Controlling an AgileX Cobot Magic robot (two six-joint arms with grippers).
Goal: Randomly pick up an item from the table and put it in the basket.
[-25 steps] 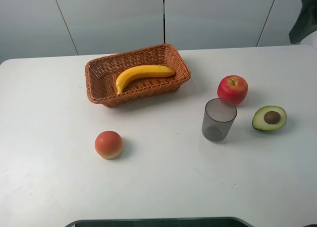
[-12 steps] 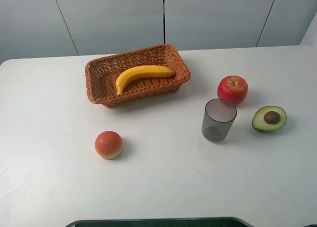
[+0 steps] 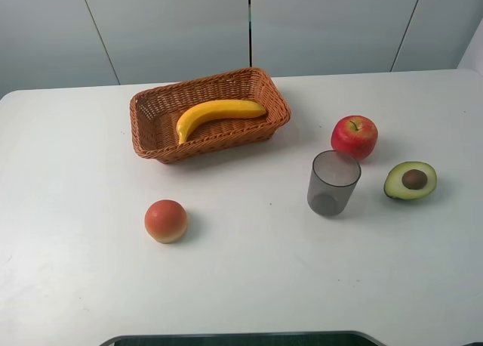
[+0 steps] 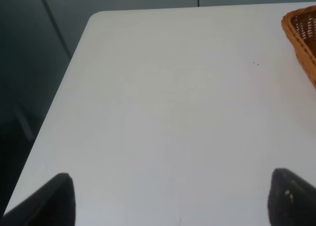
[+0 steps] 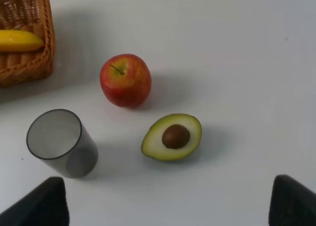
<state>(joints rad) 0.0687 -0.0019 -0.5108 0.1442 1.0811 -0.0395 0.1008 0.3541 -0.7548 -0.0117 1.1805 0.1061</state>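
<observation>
The long curved yellow banana (image 3: 216, 112) lies inside the rectangular orange-brown woven wicker basket (image 3: 151, 108), running along its length, with its darker tip at the basket's left end in the high view. The basket stands on the large white tabletop (image 3: 249, 285) toward the far side.

Neither arm shows in the high view. The left gripper (image 4: 170, 199) appears only as two dark fingertips (image 4: 54, 199) at the lower corners of its wrist view, set wide apart with bare table between them and nothing held. Ahead of it and off to one side, only a corner of the basket's rim is visible, cut off by the picture edge.

The right gripper (image 5: 168, 201) is likewise spread wide and empty, its fingertips (image 5: 44, 204) cropped so that little more than their ends can be seen. Directly ahead of it lies a halved green avocado with a brown pit (image 5: 172, 137); beyond that stands a red apple (image 5: 125, 80). A grey translucent cup (image 5: 61, 142) stands just ahead of one fingertip. Farther off, the basket's end and a stub of the banana are cropped at the frame edge.

A round orange-pink fruit (image 3: 166, 220) sits alone, outside both wrist views.
</observation>
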